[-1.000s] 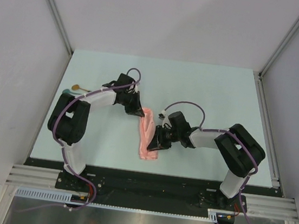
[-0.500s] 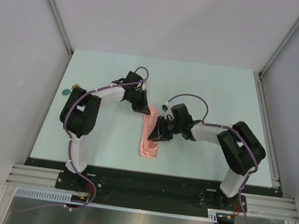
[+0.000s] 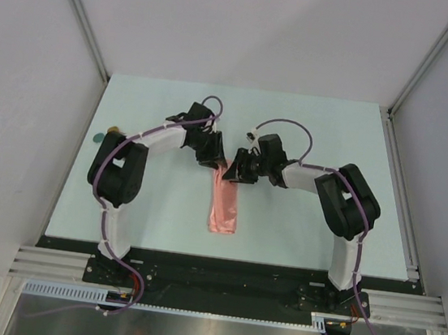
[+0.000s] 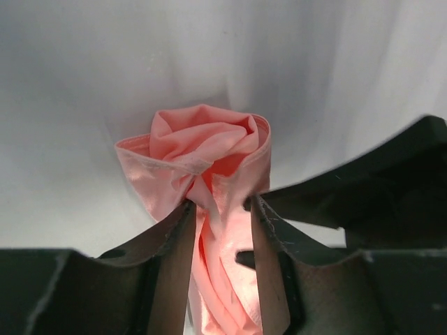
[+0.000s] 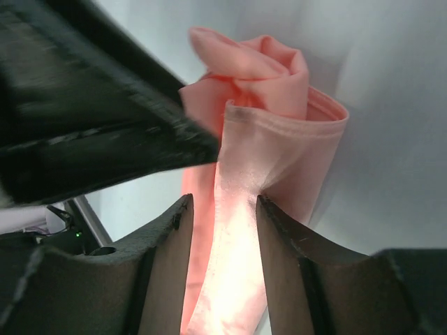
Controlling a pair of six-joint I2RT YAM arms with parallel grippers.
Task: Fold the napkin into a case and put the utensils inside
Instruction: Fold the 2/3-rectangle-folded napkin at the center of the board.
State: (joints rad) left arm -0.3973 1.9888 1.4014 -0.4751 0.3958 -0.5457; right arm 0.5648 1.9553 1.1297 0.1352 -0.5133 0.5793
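The salmon-pink napkin (image 3: pixel 224 208) lies as a narrow folded strip, a case shape, in the middle of the table. Both grippers meet at its far end. My left gripper (image 3: pixel 213 160) is open, and bunched cloth (image 4: pixel 202 143) runs loosely between its fingers (image 4: pixel 174 241). My right gripper (image 3: pixel 235 174) is open too, straddling a fold of the napkin (image 5: pixel 272 139) that brushes one finger (image 5: pixel 279 237). The utensils lie at the table's left edge. Only a teal spoon bowl (image 3: pixel 98 138) and a golden one (image 3: pixel 112 129) show beside the left arm.
The pale green table (image 3: pixel 310 129) is bounded by metal rails, with a rail (image 3: pixel 400 197) along its right side and grey walls beyond. The other gripper's black body fills the right of the left wrist view (image 4: pixel 377 188) and the upper left of the right wrist view (image 5: pixel 91 132).
The right gripper moved toward the far end of the napkin, and the strip now lies straighter. The left jaws, shut on the cloth before, have opened. The right jaws have widened.
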